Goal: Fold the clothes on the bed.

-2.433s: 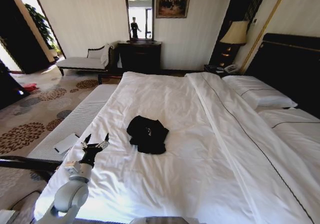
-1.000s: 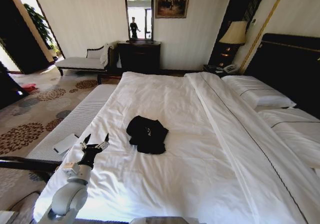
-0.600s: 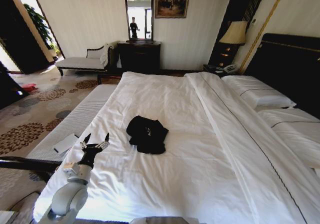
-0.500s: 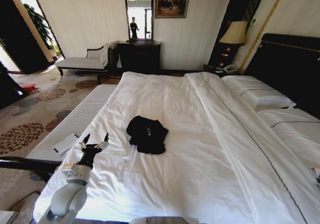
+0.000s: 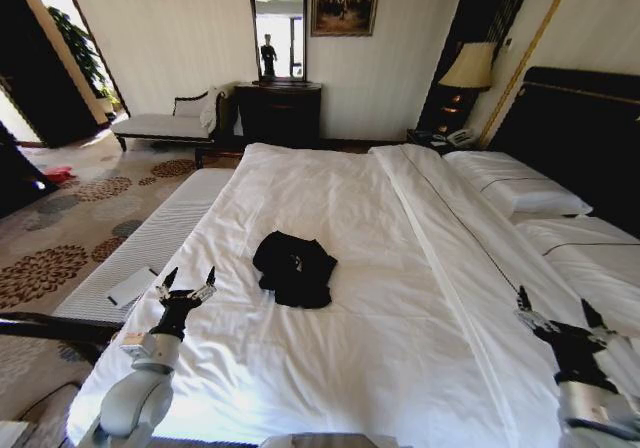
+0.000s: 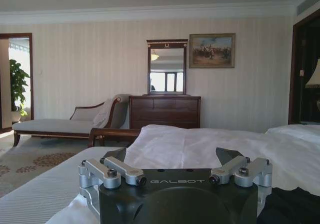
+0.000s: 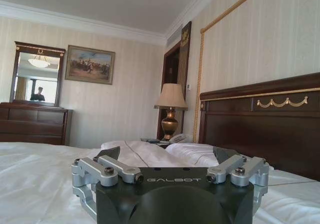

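Left gripper (image 5: 186, 290) hovers over the near left edge of the bed (image 5: 400, 268), fingers spread and holding nothing; a pale striped bench (image 5: 150, 243) runs along just beyond its outer side. Black T-shirt (image 5: 295, 266) lies crumpled in a heap on the white duvet, ahead of the left gripper and to its right, apart from it, and well apart to the left of the right gripper (image 5: 558, 320). Right gripper is raised over the near right part of the bed, fingers likewise spread and empty, with the white pillows (image 5: 515, 190) and dark wooden headboard (image 5: 585, 133) ahead of it.
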Motion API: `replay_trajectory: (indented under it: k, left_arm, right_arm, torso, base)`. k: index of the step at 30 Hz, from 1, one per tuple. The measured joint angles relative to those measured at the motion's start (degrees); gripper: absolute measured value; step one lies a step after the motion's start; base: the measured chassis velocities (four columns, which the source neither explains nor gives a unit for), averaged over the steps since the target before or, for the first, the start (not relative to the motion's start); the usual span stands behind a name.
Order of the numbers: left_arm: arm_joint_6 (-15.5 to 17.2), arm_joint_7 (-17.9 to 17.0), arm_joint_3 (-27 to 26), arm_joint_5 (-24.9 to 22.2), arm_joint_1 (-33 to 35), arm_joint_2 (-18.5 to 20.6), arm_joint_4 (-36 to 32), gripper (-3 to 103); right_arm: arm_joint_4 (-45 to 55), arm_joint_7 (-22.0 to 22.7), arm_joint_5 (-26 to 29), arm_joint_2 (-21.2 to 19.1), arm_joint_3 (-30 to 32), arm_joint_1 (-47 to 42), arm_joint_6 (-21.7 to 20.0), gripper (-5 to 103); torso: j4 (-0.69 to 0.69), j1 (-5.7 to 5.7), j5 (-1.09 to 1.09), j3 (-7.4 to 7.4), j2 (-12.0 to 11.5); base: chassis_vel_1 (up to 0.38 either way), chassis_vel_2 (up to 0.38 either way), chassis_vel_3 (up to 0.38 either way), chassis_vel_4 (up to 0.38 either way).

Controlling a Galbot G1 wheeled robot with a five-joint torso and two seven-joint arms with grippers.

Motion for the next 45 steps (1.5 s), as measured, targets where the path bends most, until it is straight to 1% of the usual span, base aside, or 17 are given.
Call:
replay_trajectory:
  k: [4,7,12,17,19,26,31,35,40,45]
  left_arm:
    - [0.2,-0.2,0.6,0.1,-0.4,0.0,0.2,100]
    - [1.1,-0.8,0.9,0.2,-0.7,0.1,0.2,100]
    - [1.2,-1.2,0.6,-0.3,-0.6,0.1,-0.1,100]
    - [1.1,-1.2,0.0,-0.3,-0.1,0.0,-0.1,100]
    - [0.8,-1.2,-0.1,0.0,0.3,-0.3,-0.1,100]
    - [0.7,-1.2,-0.1,0.8,0.8,-0.6,-0.2,100]
    - [0.7,-1.1,-0.1,0.8,0.7,-0.3,-0.4,100]
    - [0.8,-1.1,0.0,0.9,0.5,-0.3,-0.4,100]
    - [0.8,-1.1,0.1,1.3,0.7,-0.4,-0.3,100]
    - [0.8,-1.1,0.1,1.3,0.7,-0.4,-0.2,100]
  right_arm:
    - [0.0,0.1,-1.0,0.2,-1.5,0.1,0.0,100]
    - [-0.3,0.2,-2.8,0.3,-3.7,0.5,0.1,100]
    - [-0.7,0.5,-4.8,0.4,-6.1,1.3,0.2,100]
    - [-1.8,0.9,-7.0,0.4,-8.3,2.1,0.2,100]
    - [-3.2,1.5,-9.3,0.5,-9.5,2.8,0.2,100]
    - [-5.2,1.8,-11.9,1.0,-11.1,3.6,1.0,100]
    - [-5.2,1.7,-12.8,1.2,-11.4,3.6,1.3,100]
    - [-5.2,1.7,-12.5,1.3,-11.6,3.5,1.4,100]
    - [-5.2,1.7,-12.4,1.4,-11.6,3.4,1.5,100]
    - [-5.2,1.8,-12.7,1.4,-11.6,3.4,1.5,100]
  torso:
    - [-0.01,0.0,0.0,0.0,0.0]
    - [-0.01,0.0,0.0,0.0,0.0]
    - [-0.03,0.0,0.0,0.0,0.0]
    - [0.01,0.0,0.01,0.0,0.0]
    - [-0.01,0.0,0.0,0.0,0.0]
    - [-0.01,0.0,0.01,0.0,0.0]
    - [-0.01,0.0,0.01,-0.01,0.0]
    - [-0.01,0.0,0.01,-0.01,0.0]
    - [-0.01,0.0,0.02,-0.01,0.0]
    - [0.0,0.0,-0.02,-0.01,0.0]
  base:
    - [0.0,0.0,0.0,0.0]
    - [-0.018,-0.011,-0.009,-0.008]
    - [-0.043,-0.031,-0.046,-0.033]
    - [0.0,0.0,0.0,0.0]
    - [0.0,0.0,0.0,0.0]
    - [0.0,0.0,0.0,0.0]
    - [0.006,0.009,-0.009,-0.012]
    - [0.075,0.048,-0.068,-0.098]
    - [0.126,0.142,-0.141,-0.143]
    - [0.178,0.163,-0.164,-0.162]
